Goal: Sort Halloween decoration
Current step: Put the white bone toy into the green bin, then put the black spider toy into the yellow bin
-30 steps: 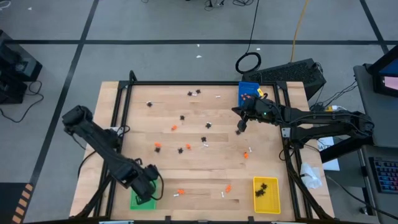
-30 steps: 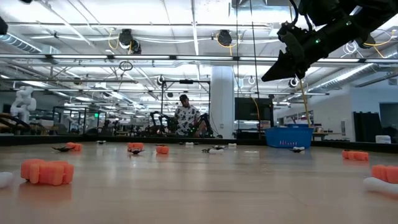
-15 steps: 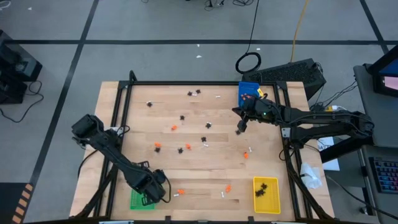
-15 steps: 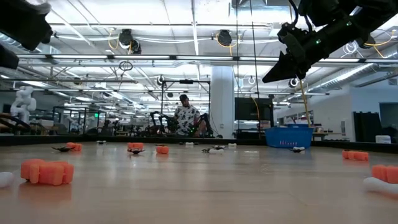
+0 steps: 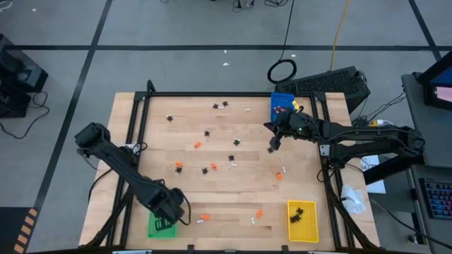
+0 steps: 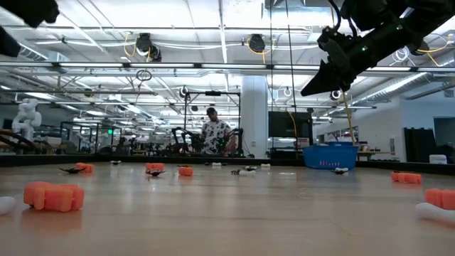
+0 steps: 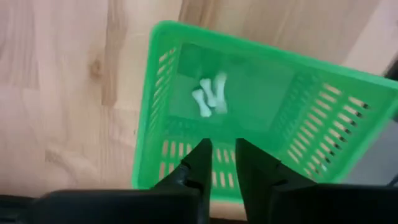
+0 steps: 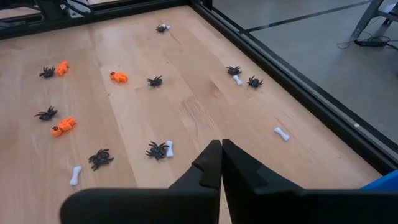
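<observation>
Halloween decoration lies scattered on the wooden table: orange lumps (image 5: 198, 144), black spiders (image 8: 157, 150) and white bones (image 8: 282, 133). My left gripper (image 7: 224, 163) hangs over the green tray (image 7: 144, 124) at the table's near left corner. It points down and is open, with nothing between its fingers. Two or three white bones (image 7: 210, 96) lie on the tray's floor below it. My right gripper (image 8: 221, 155) is shut and empty, and hovers above the table's right side (image 5: 271, 147), clear of everything.
A yellow tray (image 5: 302, 221) with black spiders stands at the near right corner, and a blue tray (image 5: 281, 104) at the far right. A black frame rail (image 5: 138, 141) runs along the table's edges. In the low view, a person (image 6: 215, 135) stands in the room beyond.
My left arm has swung a little toward the table's right edge and part of the way back, with its gripper staying over the green tray. My right arm has kept still.
</observation>
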You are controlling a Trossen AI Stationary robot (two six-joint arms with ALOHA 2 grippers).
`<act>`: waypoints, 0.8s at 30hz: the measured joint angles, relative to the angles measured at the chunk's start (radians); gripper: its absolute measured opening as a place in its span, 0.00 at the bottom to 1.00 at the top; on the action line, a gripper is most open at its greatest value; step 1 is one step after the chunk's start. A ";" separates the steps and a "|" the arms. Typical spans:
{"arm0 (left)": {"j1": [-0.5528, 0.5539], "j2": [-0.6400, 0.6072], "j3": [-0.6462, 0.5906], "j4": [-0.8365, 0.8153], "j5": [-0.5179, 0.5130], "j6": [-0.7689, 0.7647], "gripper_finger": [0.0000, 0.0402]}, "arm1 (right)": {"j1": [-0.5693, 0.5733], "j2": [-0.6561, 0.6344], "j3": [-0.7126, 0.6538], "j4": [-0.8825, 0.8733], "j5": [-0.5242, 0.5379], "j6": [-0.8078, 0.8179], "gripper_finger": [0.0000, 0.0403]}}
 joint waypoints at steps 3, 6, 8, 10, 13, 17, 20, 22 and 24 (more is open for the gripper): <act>0.008 -0.051 0.000 -0.001 -0.027 0.001 0.22 | 0.000 0.000 0.000 -0.008 0.000 0.007 0.00; 0.022 -0.095 0.000 0.000 -0.083 0.029 0.24 | 0.000 0.000 0.000 -0.008 0.000 0.007 0.00; 0.034 -0.120 0.000 0.008 -0.144 0.076 0.24 | 0.000 0.000 0.000 -0.009 0.000 0.007 0.00; 0.048 -0.133 0.000 0.022 -0.217 0.145 0.22 | 0.000 0.000 0.000 -0.014 -0.003 0.008 0.00; 0.091 -0.144 0.000 0.087 -0.276 0.258 0.16 | 0.003 0.012 0.000 -0.012 -0.029 0.008 0.00; 0.168 -0.142 0.000 0.206 -0.323 0.442 0.04 | 0.035 0.047 0.000 -0.006 -0.030 0.007 0.00; 0.252 -0.143 -0.010 0.302 -0.333 0.552 0.01 | 0.074 0.087 0.000 0.002 -0.029 0.004 0.00; 0.319 -0.143 -0.043 0.378 -0.305 0.604 0.01 | 0.105 0.118 0.000 0.015 -0.028 -0.005 0.00; 0.389 -0.143 -0.089 0.453 -0.260 0.628 0.00 | 0.134 0.154 0.000 0.048 -0.028 -0.014 0.00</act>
